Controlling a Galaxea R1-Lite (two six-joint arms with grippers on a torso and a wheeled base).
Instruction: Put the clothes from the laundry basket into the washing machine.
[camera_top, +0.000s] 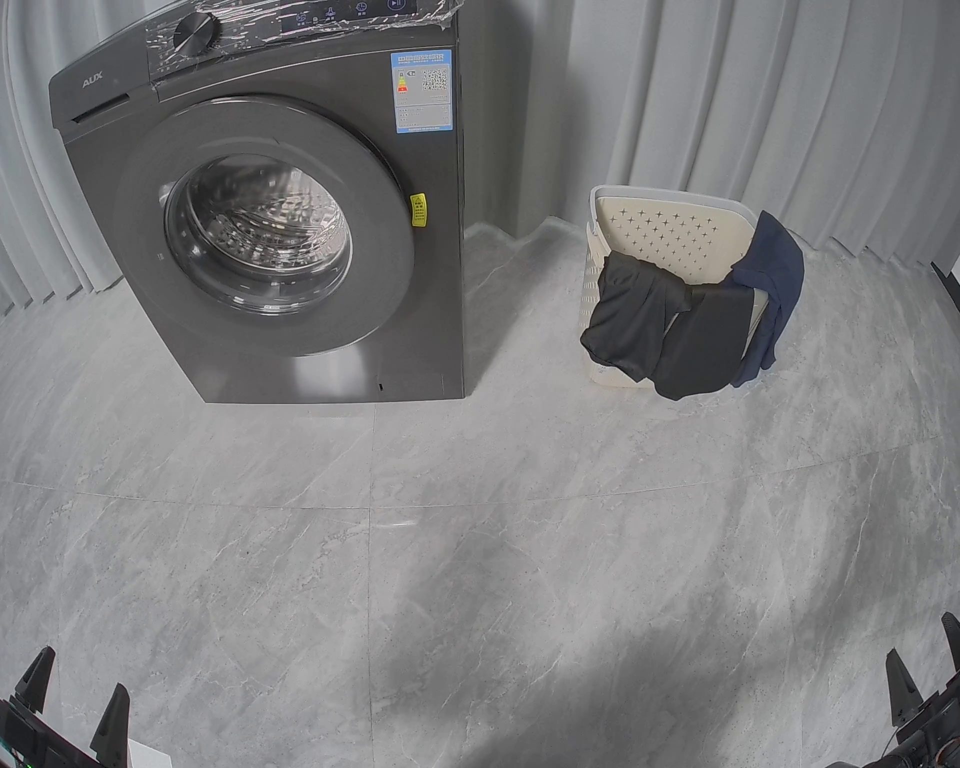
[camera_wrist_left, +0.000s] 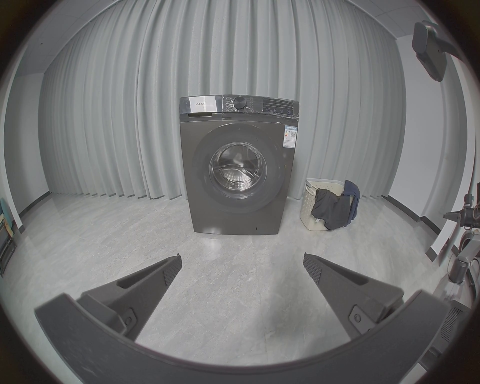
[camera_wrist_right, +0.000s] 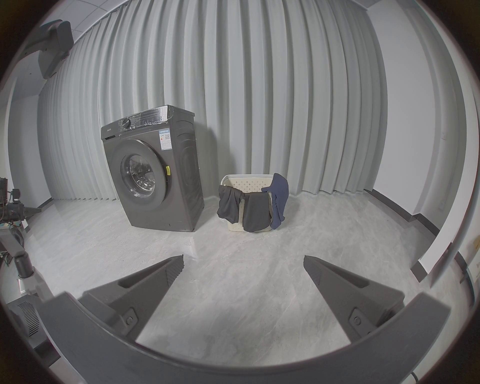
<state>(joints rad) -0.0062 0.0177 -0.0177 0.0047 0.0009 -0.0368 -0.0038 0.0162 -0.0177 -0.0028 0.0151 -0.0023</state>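
A dark grey washing machine stands on the floor at the upper left, its round door closed. To its right is a cream laundry basket with dark grey clothes and a navy garment draped over its front rim. The machine and basket appear far off in the left wrist view, and likewise the machine and basket in the right wrist view. My left gripper sits low at the bottom left, open and empty. My right gripper sits at the bottom right, open and empty.
Grey marble floor tiles stretch between the grippers and the machine. Pale pleated curtains hang behind the machine and basket. A white wall with a dark skirting runs along the right side of the room.
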